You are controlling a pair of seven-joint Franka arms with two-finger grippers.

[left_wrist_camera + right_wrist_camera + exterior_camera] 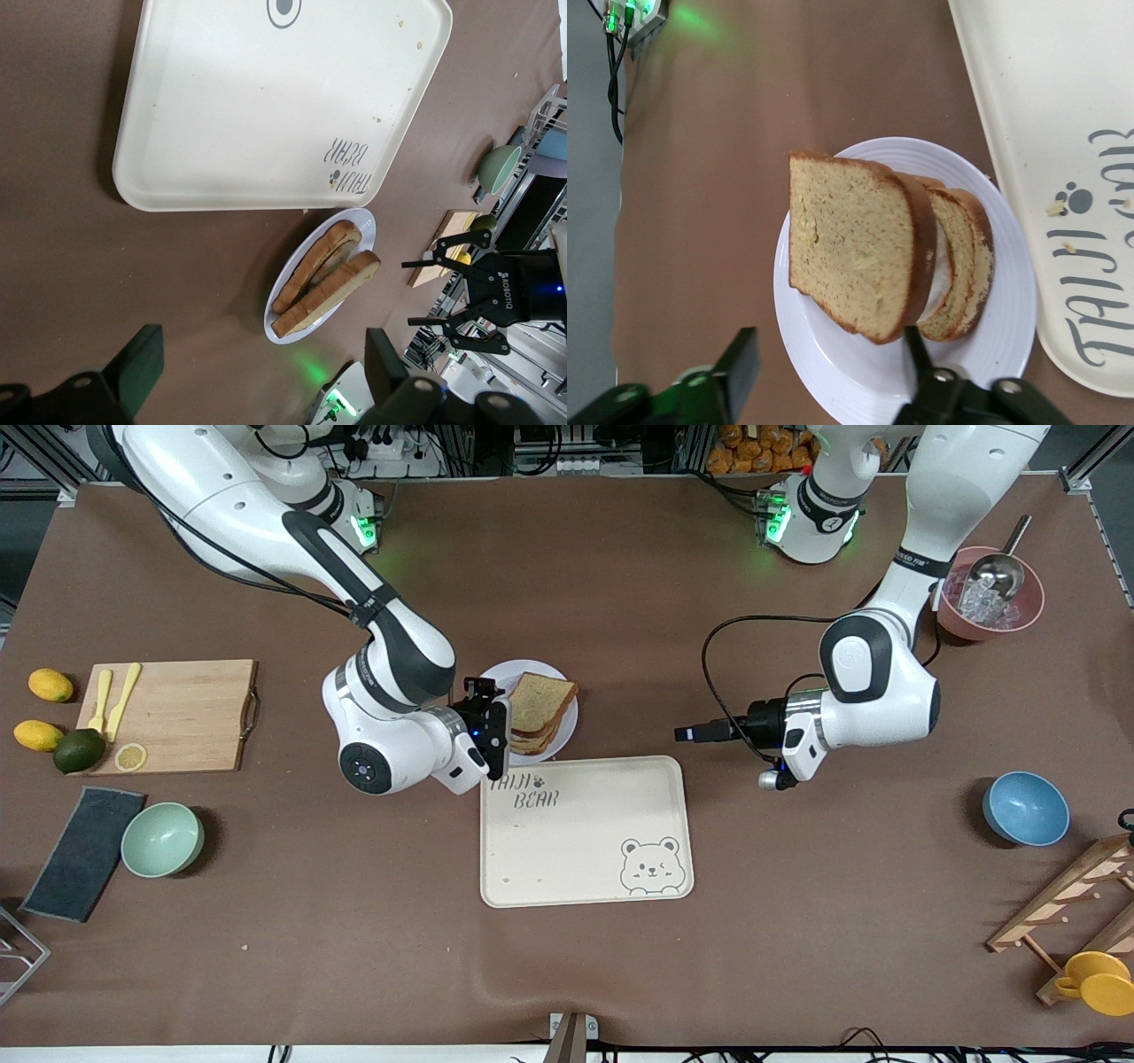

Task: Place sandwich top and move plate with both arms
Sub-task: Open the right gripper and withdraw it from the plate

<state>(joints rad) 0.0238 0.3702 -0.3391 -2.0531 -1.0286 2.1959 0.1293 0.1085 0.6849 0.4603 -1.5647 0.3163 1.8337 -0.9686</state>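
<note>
Sandwich top [534, 702] — a square slice of light-brown bread with a darker crust — lies tilted on the lower slices of the stack [961, 261], its raised edge toward the right arm's end of the table; in the right wrist view a white filling shows between the layers. The stack sits on the plate [567, 729], a round pale plate taken here as the landmark. Cream tray [585, 831] with the bear drawing lies just beside the plate, nearer the front camera, their rims close together.

Right gripper [490, 724] is at the plate's rim on the side toward the right arm's end of the table; its fingers [738, 372] stand apart, holding nothing, with the bread between and ahead of them in the right wrist view. Left gripper [692, 732] hovers high over bare table, well apart from the plate toward the left arm's end, pointing at it; its fingers [140, 365] are likewise spread and empty, the plate framed ahead of them in the left wrist view, where the right gripper [461, 294] also appears with its fingers apart.

Wooden cutting board [177, 716] lies well apart from the plate, toward the right arm's end.
</note>
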